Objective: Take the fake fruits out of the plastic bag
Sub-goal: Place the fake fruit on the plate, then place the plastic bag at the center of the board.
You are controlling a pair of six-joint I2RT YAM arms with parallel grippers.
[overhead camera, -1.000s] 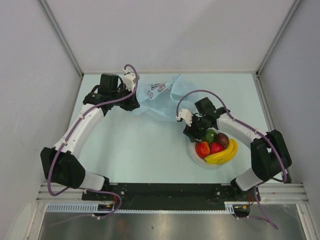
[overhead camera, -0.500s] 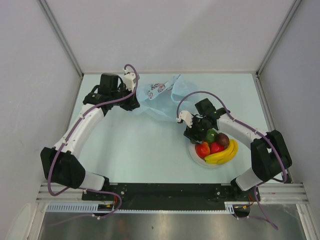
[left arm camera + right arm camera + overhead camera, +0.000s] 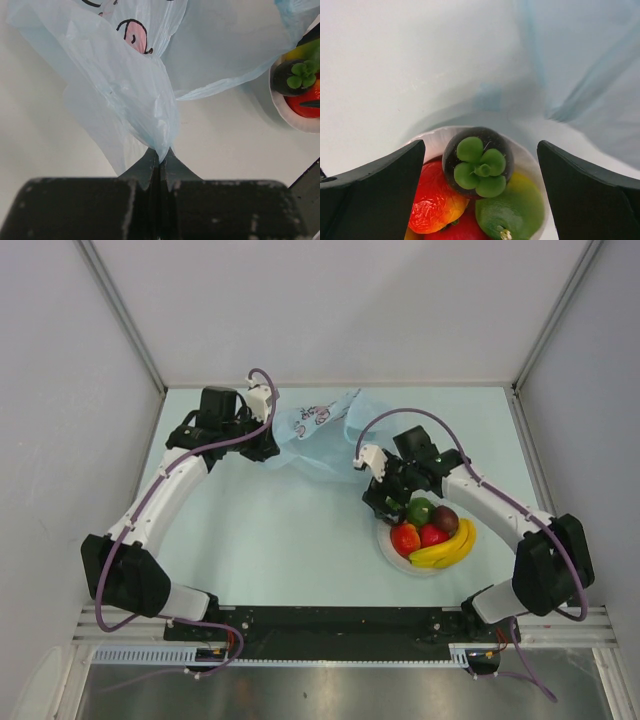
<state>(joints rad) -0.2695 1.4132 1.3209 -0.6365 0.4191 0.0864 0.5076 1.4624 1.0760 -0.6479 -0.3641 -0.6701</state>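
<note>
The light-blue plastic bag (image 3: 318,432) lies crumpled at the back middle of the table. My left gripper (image 3: 264,443) is shut on a gathered fold of the plastic bag (image 3: 135,85), with its jaws (image 3: 160,154) pinched together. The fake fruits sit on a white plate (image 3: 392,558): a banana (image 3: 448,550), a green fruit (image 3: 420,510), red ones (image 3: 406,538) and a dark one (image 3: 445,519). My right gripper (image 3: 387,502) is open and empty just above the plate's far-left edge. In the right wrist view, a dark fruit with green leaves (image 3: 480,160) lies between the fingertips (image 3: 415,155).
The plate's rim (image 3: 432,142) and part of the bag (image 3: 600,75) show in the right wrist view. The plate (image 3: 285,112) also shows at the right edge of the left wrist view. Grey walls enclose the table on three sides.
My right arm has shifted slightly back and up over the plate's far edge. The left arm and the bag have not moved.
</note>
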